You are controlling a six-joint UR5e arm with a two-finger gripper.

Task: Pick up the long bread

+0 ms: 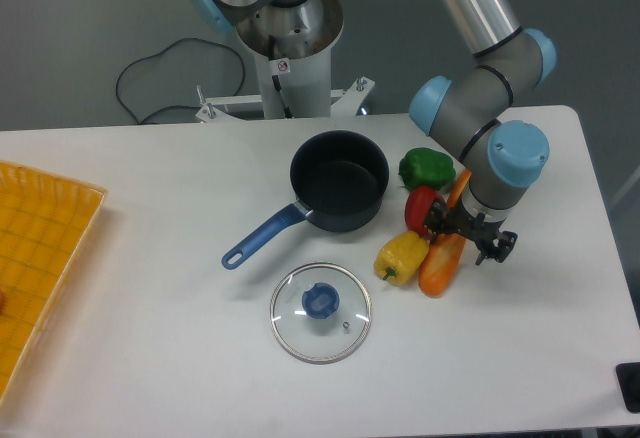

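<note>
The long bread (441, 266) is a slim orange loaf lying on the white table, running from beside the green pepper down toward the front. Its upper end shows behind the arm's wrist. My gripper (465, 234) is low over the loaf's middle, with dark fingers on either side of it. The jaws look apart and straddle the loaf. The loaf still rests on the table, and its middle is hidden by the gripper.
A red pepper (420, 208), a yellow pepper (401, 256) and a green pepper (426, 167) crowd the loaf's left side. A dark pot (339, 180) with a blue handle stands further left. A glass lid (320, 312) lies in front. An orange tray (40, 268) sits at the left edge.
</note>
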